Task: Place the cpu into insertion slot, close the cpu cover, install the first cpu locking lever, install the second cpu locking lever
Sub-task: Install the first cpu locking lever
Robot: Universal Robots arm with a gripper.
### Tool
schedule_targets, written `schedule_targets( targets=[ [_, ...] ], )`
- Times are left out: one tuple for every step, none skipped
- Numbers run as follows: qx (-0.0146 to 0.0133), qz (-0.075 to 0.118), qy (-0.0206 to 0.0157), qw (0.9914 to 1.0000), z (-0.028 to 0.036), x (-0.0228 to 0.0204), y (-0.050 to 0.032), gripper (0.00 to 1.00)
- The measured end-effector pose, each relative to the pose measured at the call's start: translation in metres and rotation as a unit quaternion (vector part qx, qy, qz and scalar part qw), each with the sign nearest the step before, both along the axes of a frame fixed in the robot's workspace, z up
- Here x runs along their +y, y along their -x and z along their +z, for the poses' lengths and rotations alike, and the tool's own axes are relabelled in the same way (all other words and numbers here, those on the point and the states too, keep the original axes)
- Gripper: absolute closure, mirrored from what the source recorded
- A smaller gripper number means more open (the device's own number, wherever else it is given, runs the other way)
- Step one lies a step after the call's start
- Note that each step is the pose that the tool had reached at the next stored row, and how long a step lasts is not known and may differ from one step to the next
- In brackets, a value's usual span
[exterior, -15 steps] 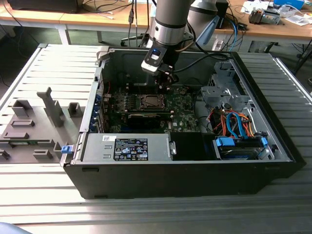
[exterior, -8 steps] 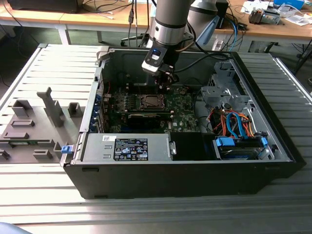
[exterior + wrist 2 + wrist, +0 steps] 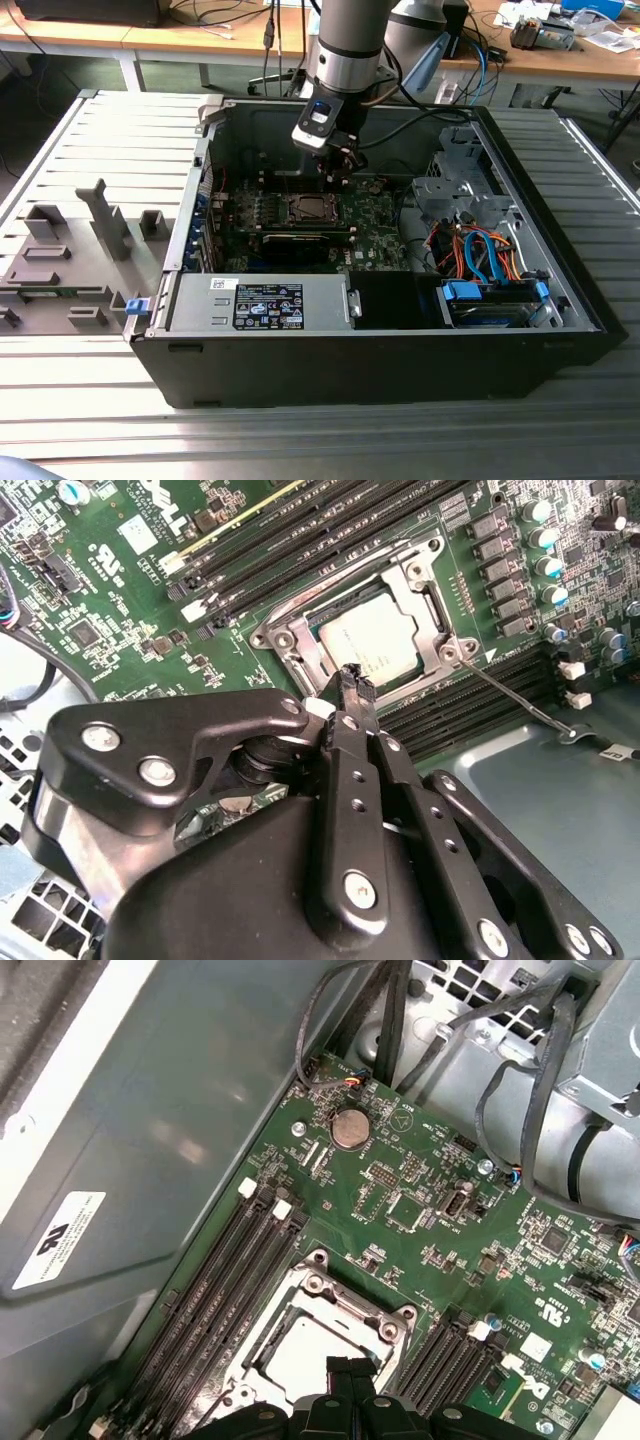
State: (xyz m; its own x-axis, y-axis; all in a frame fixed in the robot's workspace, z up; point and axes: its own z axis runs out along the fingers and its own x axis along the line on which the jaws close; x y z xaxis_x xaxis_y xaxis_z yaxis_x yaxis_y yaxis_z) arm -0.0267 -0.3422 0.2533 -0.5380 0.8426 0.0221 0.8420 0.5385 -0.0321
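One closed, empty hand (image 3: 352,685) over the cpu (image 3: 375,645), computer case (image 3: 350,350) on a slatted grey table (image 3: 300,440), wooden desks (image 3: 150,35) behind.

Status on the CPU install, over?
Pincer shut, empty, tip at the cpu cover edge. cpu seated, cover down around it. One locking lever sticks out sideways, looks unlatched.

We saw a slatted grey metal table (image 3: 90,420) carrying an open black computer case (image 3: 380,360) mid-frame and grey fixtures (image 3: 60,262) at left.
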Motion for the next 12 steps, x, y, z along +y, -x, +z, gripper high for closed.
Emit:
schedule_targets(
  targets=[
    [0.0, 0.001, 0.0, 1.0, 0.0, 0.0, 0.0, 0.89],
    [0.0, 0.004, 0.0, 0.99999, 0.0, 0.0, 0.0, 0.89],
    [0.0, 0.006, 0.0, 0.99998, 0.0, 0.0, 0.0, 0.89],
    [0.0, 0.007, 0.0, 0.99998, 0.0, 0.0, 0.0, 0.89],
    [0.0, 0.008, 0.0, 0.99997, 0.0, 0.0, 0.0, 0.89],
    [0.0, 0.008, 0.0, 0.99996, 0.0, 0.0, 0.0, 0.89],
    [0.0, 0.01, 0.0, 0.99995, 0.0, 0.0, 0.0, 0.89],
    [0.0, 0.011, 0.0, 0.99994, 0.0, 0.0, 0.0, 0.89],
    [0.0, 0.012, 0.0, 0.99993, 0.0, 0.0, 0.0, 0.89],
    [0.0, 0.013, 0.0, 0.99992, 0.0, 0.0, 0.0, 0.89],
    [0.0, 0.013, 0.0, 0.99991, 0.0, 0.0, 0.0, 0.89],
    [0.0, 0.014, 0.0, 0.9999, 0.0, 0.0, 0.0, 0.89]
  ],
)
